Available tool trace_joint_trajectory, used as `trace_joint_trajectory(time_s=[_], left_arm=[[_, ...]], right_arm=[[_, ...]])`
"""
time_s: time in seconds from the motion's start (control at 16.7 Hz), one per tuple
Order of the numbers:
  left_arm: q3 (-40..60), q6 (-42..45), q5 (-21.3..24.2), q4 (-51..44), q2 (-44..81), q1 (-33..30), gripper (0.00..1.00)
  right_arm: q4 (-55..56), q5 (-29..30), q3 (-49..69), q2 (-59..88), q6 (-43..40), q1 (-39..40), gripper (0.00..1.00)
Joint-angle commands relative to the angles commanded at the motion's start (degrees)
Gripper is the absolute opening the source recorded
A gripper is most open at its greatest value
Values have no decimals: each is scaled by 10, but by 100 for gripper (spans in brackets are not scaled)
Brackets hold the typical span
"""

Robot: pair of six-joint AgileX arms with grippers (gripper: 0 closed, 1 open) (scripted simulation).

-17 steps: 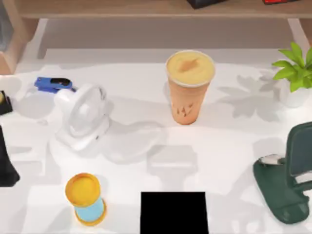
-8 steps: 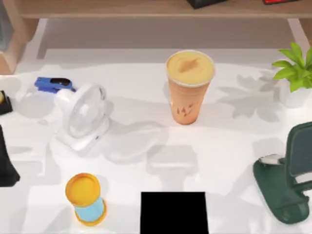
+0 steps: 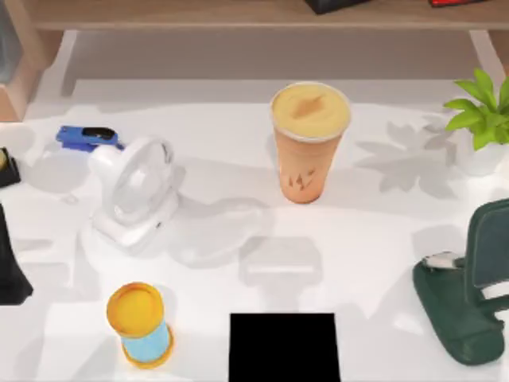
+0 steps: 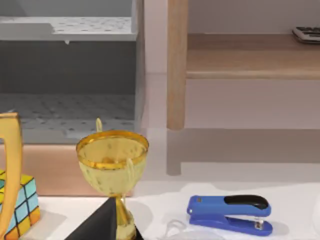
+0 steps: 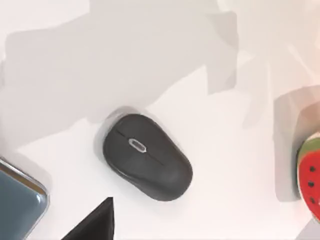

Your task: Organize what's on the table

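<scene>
The white worktop (image 3: 382, 239) is sitting under the top camera, running out from the wooden shelf (image 3: 238, 14) at the far side. An orange cup (image 3: 308, 143) is standing mid-worktop, with a white fan (image 3: 135, 191) off to its left and a blue stapler (image 3: 86, 138) just beside the fan. A plant (image 3: 481, 119) is sitting at the right edge. The left hand (image 4: 102, 225) is hanging near a gold trophy (image 4: 112, 175), and the right hand (image 5: 95, 222) is hovering near a black mouse (image 5: 147, 157). Can't tell if either hand is released or clenched.

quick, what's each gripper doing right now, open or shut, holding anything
Left gripper: cannot be told; its wrist view faces a gold trophy cup.
Right gripper: cannot be told; its wrist view looks down on a black computer mouse.
</scene>
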Motion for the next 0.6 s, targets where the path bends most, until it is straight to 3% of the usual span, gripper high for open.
trace_joint_trajectory(time_s=[0.3,0.6], left_arm=[[0,0,0,0,0,0,100],[0,0,0,0,0,0,100]], right_arm=[[-144,-2,161,229,-278,-39,100],[-234,0,286,382,-464,-66,100]])
